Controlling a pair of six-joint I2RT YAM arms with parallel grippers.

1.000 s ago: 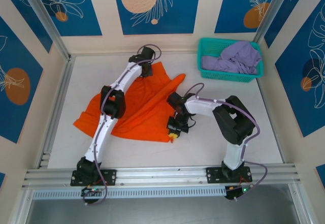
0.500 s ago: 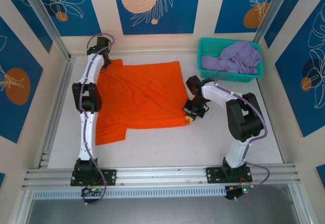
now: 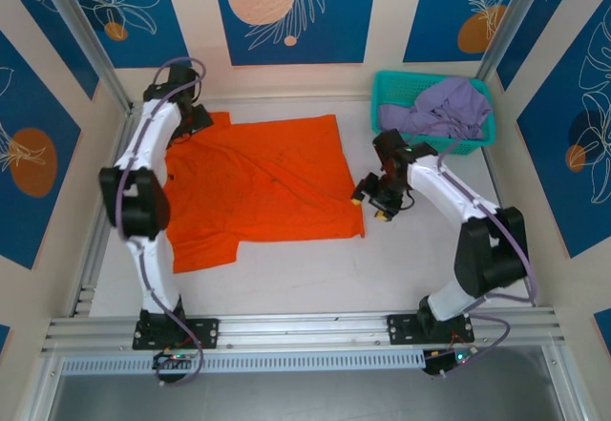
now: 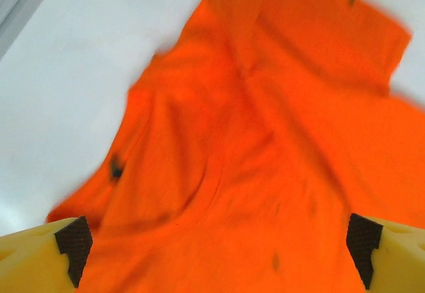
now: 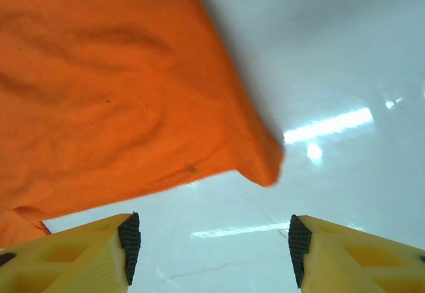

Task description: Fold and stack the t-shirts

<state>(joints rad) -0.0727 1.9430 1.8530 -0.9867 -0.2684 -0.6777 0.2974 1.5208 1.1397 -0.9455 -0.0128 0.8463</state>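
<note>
- Crumpled lavender t-shirt (image 3: 439, 108) sits in teal basket (image 3: 434, 144)
- Spread flat on the desk (image 3: 382, 268): orange t-shirt (image 3: 258, 187)
- Open and empty: left fingers (image 4: 40, 260), right fingers (image 5: 86, 253)

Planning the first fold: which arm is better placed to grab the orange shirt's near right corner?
Right. The right gripper, open, hangs beside that corner of the orange shirt, seen just ahead in its wrist view. The left gripper, also open, sits over the far left end.

Bright, even overhead light. Glare streaks on the table (image 5: 345, 54) right of the orange t-shirt (image 5: 119, 87). Left wrist view motion-blurred.
</note>
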